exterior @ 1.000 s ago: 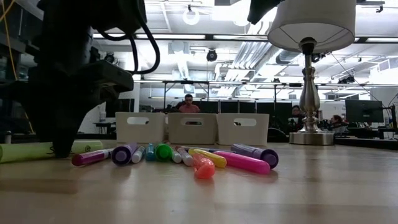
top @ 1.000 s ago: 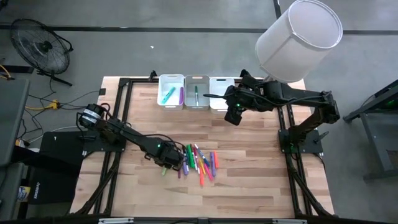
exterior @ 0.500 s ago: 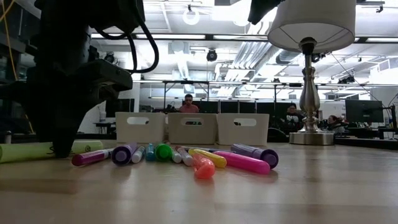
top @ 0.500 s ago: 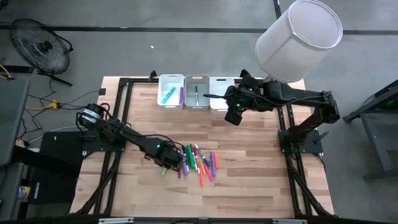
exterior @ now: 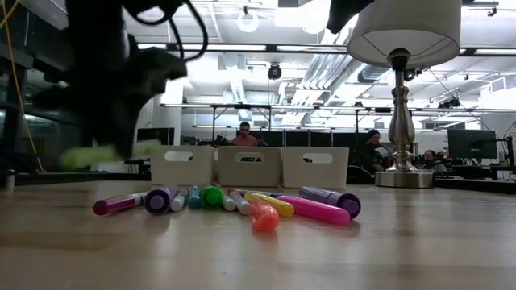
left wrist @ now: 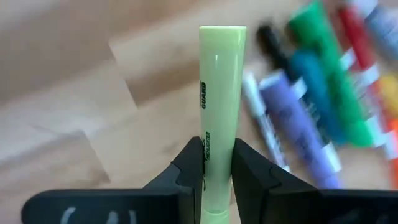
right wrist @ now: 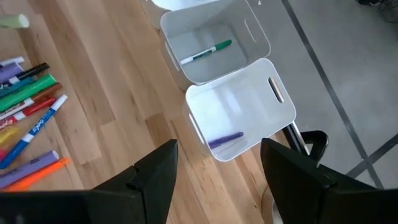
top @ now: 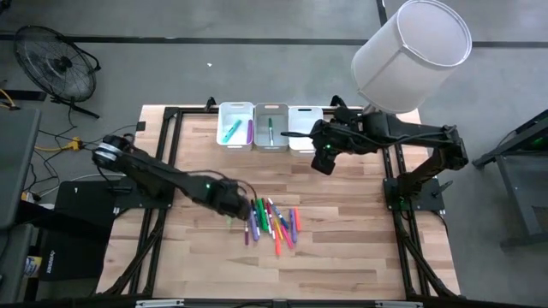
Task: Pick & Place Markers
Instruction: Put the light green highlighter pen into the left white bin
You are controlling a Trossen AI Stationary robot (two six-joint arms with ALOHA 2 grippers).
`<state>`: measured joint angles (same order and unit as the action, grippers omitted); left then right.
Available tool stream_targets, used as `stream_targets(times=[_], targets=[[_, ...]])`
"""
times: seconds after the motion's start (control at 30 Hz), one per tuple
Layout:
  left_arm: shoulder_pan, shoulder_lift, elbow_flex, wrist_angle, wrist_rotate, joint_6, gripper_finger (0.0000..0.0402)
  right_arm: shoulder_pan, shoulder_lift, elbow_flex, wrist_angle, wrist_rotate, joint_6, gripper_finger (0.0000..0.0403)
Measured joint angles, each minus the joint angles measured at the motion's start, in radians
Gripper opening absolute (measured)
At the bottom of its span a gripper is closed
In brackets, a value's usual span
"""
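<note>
My left gripper (top: 235, 204) is shut on a light-green marker (left wrist: 221, 87) and hangs above the table just left of the marker pile; in the low view the marker (exterior: 105, 153) is a blurred streak off the wood. The other markers (top: 274, 224) lie flat in a loose row of green, purple, teal, red, pink, orange and yellow (exterior: 234, 201). My right gripper (top: 321, 159) is open and hovers near the right-hand bin (right wrist: 239, 109), which holds a purple marker. My left gripper pinches the light-green marker between its two fingers (left wrist: 191, 165) on the printed barrel (left wrist: 206, 130), toward one end. The fingers come from above and lie across it. The marker is lifted clear of the table, roughly level, its longer part sticking out past the fingers.
Three small bins stand in a row at the far edge: the left one (top: 236, 126) holds teal and purple markers, the middle one (top: 272, 127) a green one. A lamp (top: 411, 56) stands at the far right corner. People sit in the room behind.
My left gripper has risen from the table with the light-green marker, which lay on the wood before and is now lifted clear, and has shifted toward the far edge. The arm's elbow has swung as well. The pile and my right arm have stayed put.
</note>
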<state>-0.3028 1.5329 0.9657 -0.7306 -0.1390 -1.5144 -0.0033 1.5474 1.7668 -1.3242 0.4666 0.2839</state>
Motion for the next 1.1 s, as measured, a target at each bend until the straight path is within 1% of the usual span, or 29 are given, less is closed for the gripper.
stream_targets(times=[0.17,0.3,0.37,0.43,0.5,0.6,0.73,0.83,0.97,1.1], targets=[[0.106,-0.098,0.001,-0.020,-0.061,0.105,0.0052,0.013,-0.010,-0.088,0.038,-0.003,0.017,0.0218],[0.235,-0.172,0.003,-0.030,-0.074,0.226,0.0052,0.024,-0.027,-0.210,0.124,-0.053,0.043,0.0218],[0.307,-0.189,0.003,-0.020,-0.067,0.289,0.0052,0.030,-0.036,-0.270,0.174,-0.078,0.064,0.0218],[0.377,-0.204,0.002,-0.032,-0.044,0.363,0.0052,0.034,-0.038,-0.316,0.210,-0.098,0.086,0.0218],[0.453,-0.209,0.005,-0.010,-0.013,0.432,0.0052,0.042,-0.041,-0.352,0.229,-0.107,0.108,0.0218],[0.567,-0.206,0.002,-0.017,0.037,0.548,0.0052,0.046,-0.043,-0.382,0.252,-0.107,0.135,0.0218],[0.713,-0.206,0.003,0.050,0.104,0.680,0.0052,0.045,-0.043,-0.390,0.254,-0.119,0.173,0.0218],[0.816,-0.206,0.003,0.115,0.133,0.744,0.0052,0.045,-0.044,-0.389,0.256,-0.121,0.211,0.0218],[0.946,-0.206,0.003,0.154,0.160,0.833,0.0052,0.045,-0.044,-0.389,0.271,-0.129,0.255,0.0218],[1.044,-0.163,0.004,0.195,0.207,0.915,0.0052,0.045,-0.044,-0.389,0.296,-0.131,0.291,0.0218]])
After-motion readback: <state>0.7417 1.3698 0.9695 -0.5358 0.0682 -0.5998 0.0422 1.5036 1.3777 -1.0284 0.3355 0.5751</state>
